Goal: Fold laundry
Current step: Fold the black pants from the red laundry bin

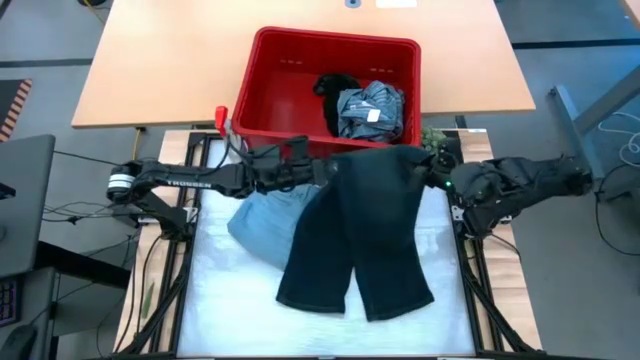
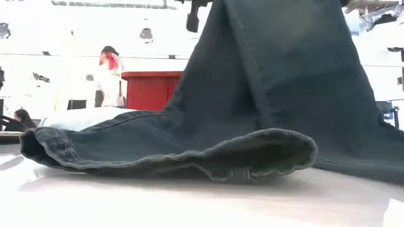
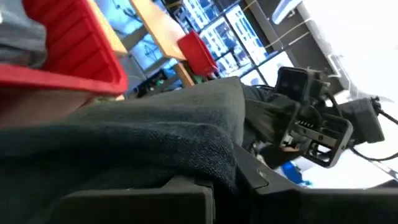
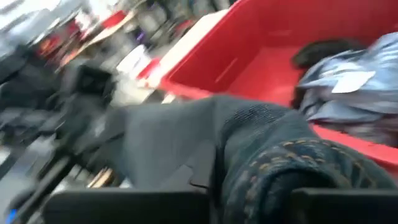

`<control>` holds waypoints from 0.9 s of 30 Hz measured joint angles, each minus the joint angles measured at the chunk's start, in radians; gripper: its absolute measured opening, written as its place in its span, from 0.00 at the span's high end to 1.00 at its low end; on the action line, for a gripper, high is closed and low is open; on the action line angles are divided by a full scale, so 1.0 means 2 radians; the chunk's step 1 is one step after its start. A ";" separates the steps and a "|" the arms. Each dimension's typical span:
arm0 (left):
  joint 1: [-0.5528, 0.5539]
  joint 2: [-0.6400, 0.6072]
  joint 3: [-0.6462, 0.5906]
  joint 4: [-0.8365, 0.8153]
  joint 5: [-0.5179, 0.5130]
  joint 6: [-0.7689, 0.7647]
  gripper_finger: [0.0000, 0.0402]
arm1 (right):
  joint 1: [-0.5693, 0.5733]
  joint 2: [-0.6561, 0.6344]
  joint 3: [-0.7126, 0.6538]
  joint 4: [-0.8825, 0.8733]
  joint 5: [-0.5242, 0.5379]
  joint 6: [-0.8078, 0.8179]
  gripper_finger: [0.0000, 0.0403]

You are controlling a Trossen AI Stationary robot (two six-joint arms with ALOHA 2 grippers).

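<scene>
A red plastic basket [image 1: 290, 95] at the counter's [image 1: 230, 320] far edge holds a grey-blue striped garment [image 1: 368, 108] and a black one [image 1: 335, 90]. Both grippers, left [image 1: 322, 172] and right [image 1: 432, 170], clamp dark navy trousers [image 1: 365, 230] by the waistband, legs trailing on the counter beside a light blue garment [image 1: 265, 220]. A person [image 2: 110, 75] stands behind.

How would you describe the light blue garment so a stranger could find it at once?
Start at the red basket, then look at the white mat just in front of it. The light blue garment lies crumpled there, partly under the dark trousers. It is the only pale cloth outside the basket.
</scene>
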 joint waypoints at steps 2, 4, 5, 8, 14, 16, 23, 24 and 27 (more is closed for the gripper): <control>0.013 -0.003 -0.020 0.014 0.012 -0.005 1.00 | -0.029 -0.001 -0.002 0.014 -0.069 -0.036 0.78; 0.024 -0.003 -0.028 0.017 0.024 -0.006 1.00 | -0.061 -0.001 -0.001 0.022 -0.152 -0.063 0.69; 0.028 -0.003 -0.028 0.015 0.031 -0.004 1.00 | -0.076 -0.001 -0.001 0.023 -0.196 -0.072 0.64; 0.042 -0.003 -0.028 0.018 0.057 0.014 1.00 | -0.119 -0.010 -0.001 0.009 -0.328 -0.098 0.50; 0.054 -0.007 -0.025 0.027 0.110 0.044 1.00 | -0.160 -0.036 0.029 -0.094 -0.539 -0.100 0.35; 0.058 -0.016 -0.024 0.023 0.124 0.050 1.00 | -0.154 -0.037 0.059 -0.161 -0.556 -0.100 0.35; 0.063 -0.059 -0.024 -0.031 0.154 0.089 1.00 | -0.132 -0.019 0.196 -0.316 -0.517 -0.122 0.35; 0.062 -0.062 -0.024 -0.040 0.156 0.095 1.00 | -0.130 -0.012 0.215 -0.304 -0.503 -0.139 0.35; 0.061 -0.067 -0.024 -0.050 0.160 0.104 1.00 | -0.126 0.024 0.270 -0.235 -0.451 -0.254 0.35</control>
